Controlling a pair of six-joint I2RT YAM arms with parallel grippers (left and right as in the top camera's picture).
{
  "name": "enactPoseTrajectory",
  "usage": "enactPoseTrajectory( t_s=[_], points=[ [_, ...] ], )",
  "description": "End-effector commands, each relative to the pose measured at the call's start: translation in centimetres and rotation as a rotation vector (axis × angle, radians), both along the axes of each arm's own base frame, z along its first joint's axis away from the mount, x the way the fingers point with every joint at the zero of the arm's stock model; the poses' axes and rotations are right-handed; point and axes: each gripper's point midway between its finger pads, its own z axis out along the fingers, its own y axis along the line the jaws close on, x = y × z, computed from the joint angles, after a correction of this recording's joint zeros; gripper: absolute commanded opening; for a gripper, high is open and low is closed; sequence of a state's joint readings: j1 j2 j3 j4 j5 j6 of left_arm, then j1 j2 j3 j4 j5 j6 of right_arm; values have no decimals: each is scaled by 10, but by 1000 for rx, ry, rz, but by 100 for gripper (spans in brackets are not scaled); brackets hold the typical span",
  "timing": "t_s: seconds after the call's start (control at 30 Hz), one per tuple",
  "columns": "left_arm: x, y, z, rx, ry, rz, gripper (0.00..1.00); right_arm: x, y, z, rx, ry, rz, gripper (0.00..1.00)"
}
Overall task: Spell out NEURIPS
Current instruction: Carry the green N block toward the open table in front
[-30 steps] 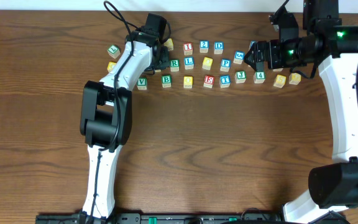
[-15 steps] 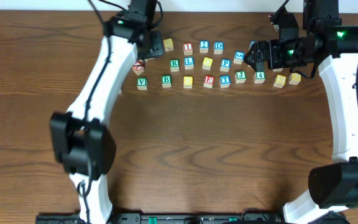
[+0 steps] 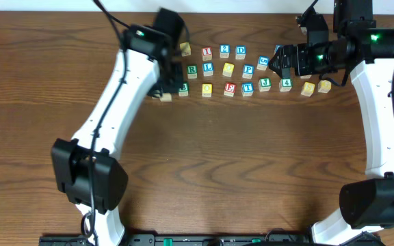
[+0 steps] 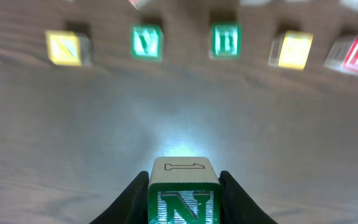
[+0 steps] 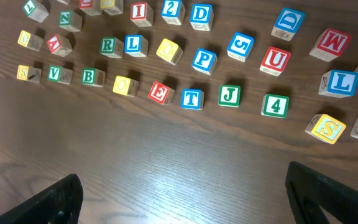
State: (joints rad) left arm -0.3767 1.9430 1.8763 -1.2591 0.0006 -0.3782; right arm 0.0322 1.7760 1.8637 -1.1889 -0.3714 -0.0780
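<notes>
Left arm (image 3: 125,82) raised, drawn back, left jaws clenched on green N cube (image 4: 183,199); right jaws released (spread wide).

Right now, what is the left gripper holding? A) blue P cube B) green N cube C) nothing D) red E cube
B: in the left wrist view, the left gripper has a finger pressed against each side of the green N cube.
</notes>
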Motion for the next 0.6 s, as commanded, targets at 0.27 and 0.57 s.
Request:
enactPoseTrajectory(
  t_s=[0.27, 0.57],
  points=[
    [-38, -17, -71, 41, 111, 44, 27, 0, 9, 8, 9, -23, 32, 99],
    [-26, -45, -112, -17, -2, -9, 26, 0, 9, 8, 9, -24, 32, 99]
  ],
)
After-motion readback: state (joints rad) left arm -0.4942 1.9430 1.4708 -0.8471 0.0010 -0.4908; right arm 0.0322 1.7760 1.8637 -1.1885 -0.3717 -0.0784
